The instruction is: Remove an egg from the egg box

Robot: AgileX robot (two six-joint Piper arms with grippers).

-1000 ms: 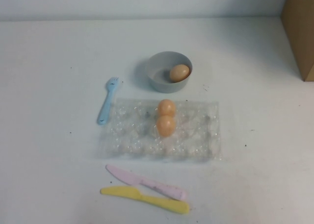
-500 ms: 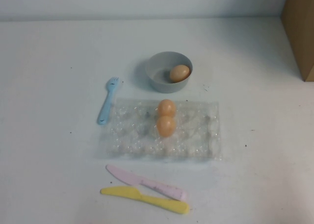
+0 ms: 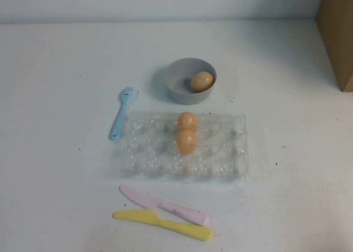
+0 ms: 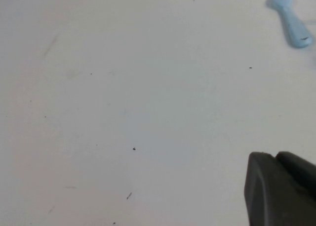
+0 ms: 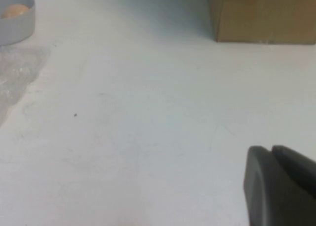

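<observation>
The clear plastic egg box (image 3: 220,153) lies at the table's middle, with two orange-tan eggs in its middle cups, one farther (image 3: 187,121) and one nearer (image 3: 186,141). A third egg (image 3: 202,81) lies in the grey bowl (image 3: 176,70) just behind the box. Neither arm shows in the high view. My left gripper (image 4: 274,156) is shut and empty over bare table, to the left of the fork. My right gripper (image 5: 270,149) is shut and empty over bare table to the right of the egg box (image 5: 15,72), far from the bowl (image 5: 15,28).
A blue fork (image 3: 121,113) lies left of the egg box and also shows in the left wrist view (image 4: 291,18). A pink knife (image 3: 164,205) and a yellow knife (image 3: 162,224) lie in front of it. A cardboard box (image 3: 337,31) stands at the far right.
</observation>
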